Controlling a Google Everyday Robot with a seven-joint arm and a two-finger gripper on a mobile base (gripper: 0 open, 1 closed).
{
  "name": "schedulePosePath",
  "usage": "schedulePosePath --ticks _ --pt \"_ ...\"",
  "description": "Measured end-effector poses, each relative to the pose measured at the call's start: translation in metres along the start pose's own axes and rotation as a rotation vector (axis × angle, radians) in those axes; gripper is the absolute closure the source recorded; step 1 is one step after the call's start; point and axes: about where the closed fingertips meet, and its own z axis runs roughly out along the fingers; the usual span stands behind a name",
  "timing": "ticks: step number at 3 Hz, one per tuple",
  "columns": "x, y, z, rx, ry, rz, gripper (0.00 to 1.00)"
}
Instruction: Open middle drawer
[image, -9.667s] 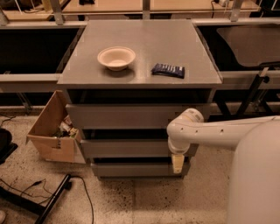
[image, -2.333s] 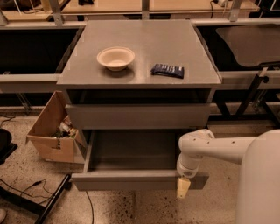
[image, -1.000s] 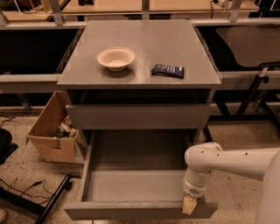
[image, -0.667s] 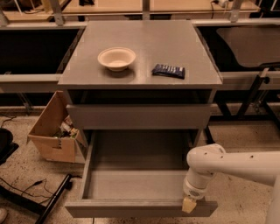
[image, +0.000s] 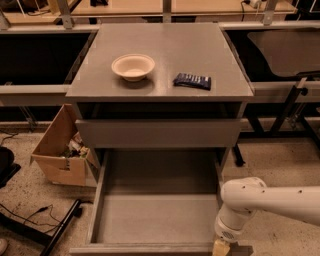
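The middle drawer (image: 155, 215) of the grey cabinet is pulled far out toward me. Its shallow grey inside is bare. Its front panel (image: 145, 248) lies at the bottom edge of the view. My gripper (image: 221, 248) points down at the right end of that front panel, below my white wrist (image: 239, 210). I cannot tell whether it touches the panel. The top drawer front (image: 160, 133) above is shut. The bottom drawer is hidden under the open one.
A cream bowl (image: 133, 66) and a dark snack packet (image: 192, 80) lie on the cabinet top (image: 160, 45). An open cardboard box (image: 62, 150) with clutter stands on the floor at the left. Cables and a black leg (image: 45, 225) lie at the lower left. Table frames (image: 285, 107) stand at the right.
The middle drawer was shut at first and has slid out toward me, with my gripper moving down and forward at its front. In the last second it slid further out.
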Motion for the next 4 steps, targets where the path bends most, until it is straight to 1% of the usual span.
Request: schedulePosePath --ticks 1,3,4 --pt "0.0269 0.0294 0.0130 -0.053 -0.005 0.049 0.83" --pt "0.0267 0.0292 0.0128 -0.053 -0.005 0.049 0.37" --pt "0.0232 0.0289 0.0036 -0.047 0.003 0.031 0.14"
